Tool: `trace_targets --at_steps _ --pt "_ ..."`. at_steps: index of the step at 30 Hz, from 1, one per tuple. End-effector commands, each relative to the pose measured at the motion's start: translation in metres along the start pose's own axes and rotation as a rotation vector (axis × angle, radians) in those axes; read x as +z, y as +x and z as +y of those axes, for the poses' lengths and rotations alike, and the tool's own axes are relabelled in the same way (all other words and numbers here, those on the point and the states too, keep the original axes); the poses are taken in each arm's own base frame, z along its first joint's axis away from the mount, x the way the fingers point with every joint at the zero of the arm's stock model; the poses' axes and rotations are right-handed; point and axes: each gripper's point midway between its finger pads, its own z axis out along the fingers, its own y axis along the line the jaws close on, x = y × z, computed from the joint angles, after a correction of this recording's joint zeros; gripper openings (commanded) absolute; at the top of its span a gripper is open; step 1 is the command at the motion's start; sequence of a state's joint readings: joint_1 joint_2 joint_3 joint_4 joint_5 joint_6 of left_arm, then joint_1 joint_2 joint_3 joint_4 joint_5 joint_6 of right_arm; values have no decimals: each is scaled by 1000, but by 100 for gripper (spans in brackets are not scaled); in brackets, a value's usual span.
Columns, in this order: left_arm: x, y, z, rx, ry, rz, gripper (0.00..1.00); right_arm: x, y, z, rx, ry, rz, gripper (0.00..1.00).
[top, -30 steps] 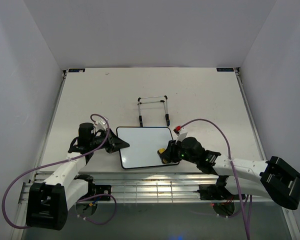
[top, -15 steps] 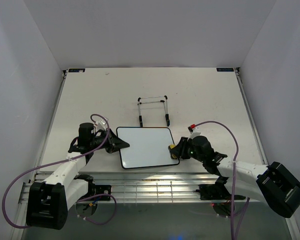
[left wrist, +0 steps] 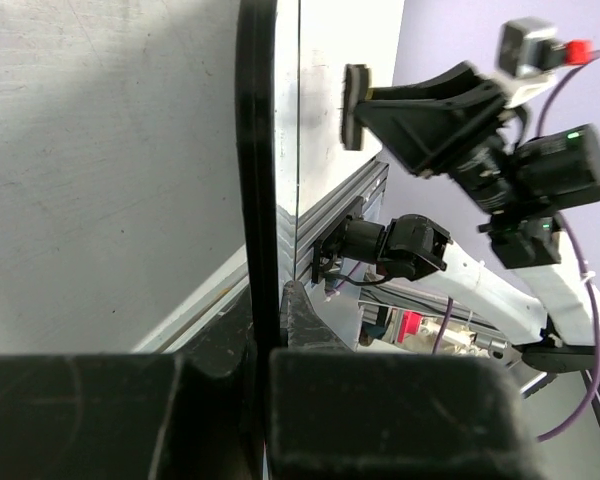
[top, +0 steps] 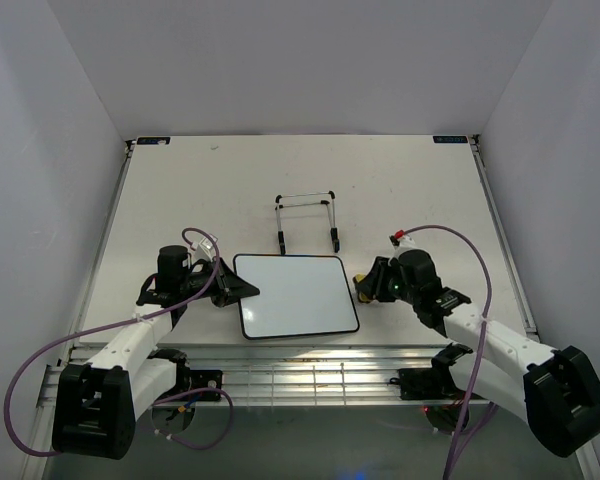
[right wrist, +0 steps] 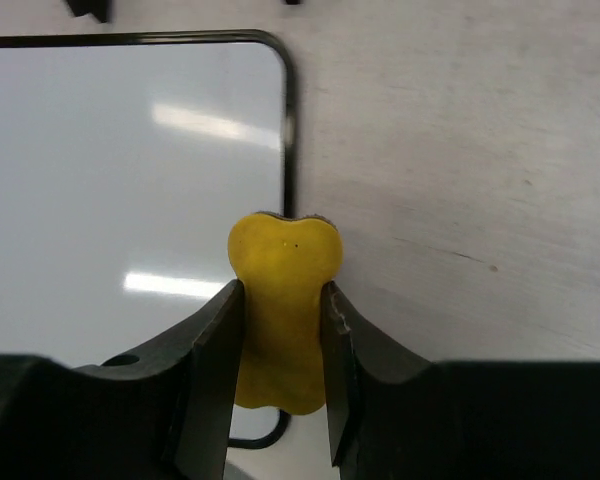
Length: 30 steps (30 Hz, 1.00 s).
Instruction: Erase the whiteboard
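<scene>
Right pincer (right wrist: pixel 283 300) snug around yellow eraser (right wrist: pixel 283 255), underside hidden; left pincer (top: pixel 245 290) snug on whiteboard (top: pixel 295 293) rim

Bright, even light; glare streaks on the whiteboard (right wrist: pixel 130 230); foreground blurred.

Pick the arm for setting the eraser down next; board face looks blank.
Right. Its hand grips the yellow eraser at the whiteboard's right edge, with table surface right beside it. The left hand is clamped on the whiteboard's left edge, so it is occupied.
</scene>
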State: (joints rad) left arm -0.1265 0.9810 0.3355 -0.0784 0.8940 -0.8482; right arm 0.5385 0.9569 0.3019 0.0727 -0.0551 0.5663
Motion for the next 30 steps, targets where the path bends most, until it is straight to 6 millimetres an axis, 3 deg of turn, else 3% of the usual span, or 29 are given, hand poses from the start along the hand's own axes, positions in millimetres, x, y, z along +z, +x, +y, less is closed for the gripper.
trace_targets --at_steps 1,6,10,11,15,24,30 --pt "0 -8 -4 81 8 -27 0 -6 -25 55 -115 -229 23 28" --pt "0 -7 -4 80 10 -25 0 -1 -4 140 -309 -508 93 28" --pt "1 -6 -3 77 14 -17 0 9 18 200 -452 -606 135 28" --pt "1 -6 -3 79 16 -14 0 18 15 213 -464 -614 135 28" --pt "1 -5 -4 80 24 -6 0 36 13 235 -469 -627 143 27" --pt "0 -1 -9 92 52 13 0 72 16 226 -531 -524 187 27" --pt "1 0 -10 91 59 21 0 84 16 250 -632 -535 222 27"
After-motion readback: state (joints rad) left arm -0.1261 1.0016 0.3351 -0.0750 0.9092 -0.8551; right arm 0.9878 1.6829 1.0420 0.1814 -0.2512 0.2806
